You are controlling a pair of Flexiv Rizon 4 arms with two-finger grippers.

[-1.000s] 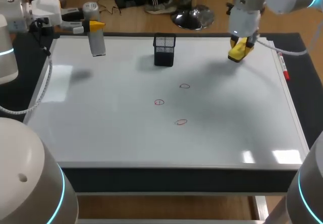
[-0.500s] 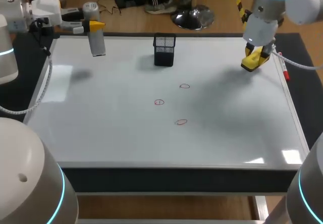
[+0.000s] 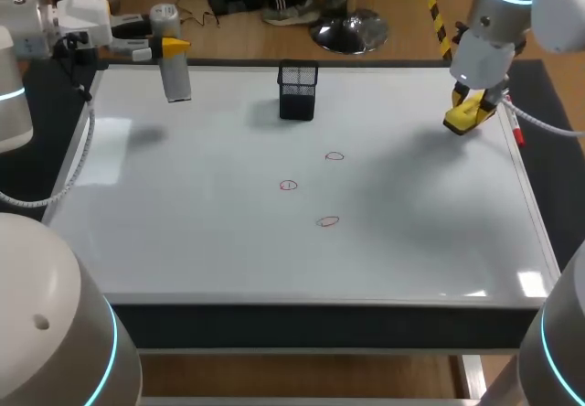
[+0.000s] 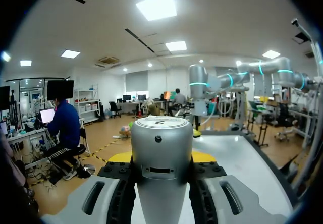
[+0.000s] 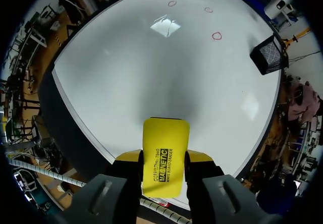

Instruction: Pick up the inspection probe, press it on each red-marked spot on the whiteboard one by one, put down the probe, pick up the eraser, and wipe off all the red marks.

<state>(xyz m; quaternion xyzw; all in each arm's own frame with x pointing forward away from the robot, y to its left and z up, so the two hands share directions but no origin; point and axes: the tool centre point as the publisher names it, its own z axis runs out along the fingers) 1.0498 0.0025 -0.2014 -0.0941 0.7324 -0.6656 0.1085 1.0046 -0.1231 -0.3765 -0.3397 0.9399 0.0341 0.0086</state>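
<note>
The inspection probe, a silver cylinder, hangs upright over the whiteboard's far left corner, with my left gripper shut on it. From the left wrist, the probe fills the gap between the yellow-tipped fingers. My right gripper is shut on the yellow eraser above the whiteboard's far right part. The eraser sticks out ahead of the right fingers. Three red circles lie mid-board; the right wrist view shows them far ahead.
A black mesh holder stands at the far middle of the board, also in the right wrist view. A red marker lies along the board's right edge, close to the right gripper.
My right arm has carried the eraser to the right, toward the board's right edge. The left arm and probe have stayed still.
</note>
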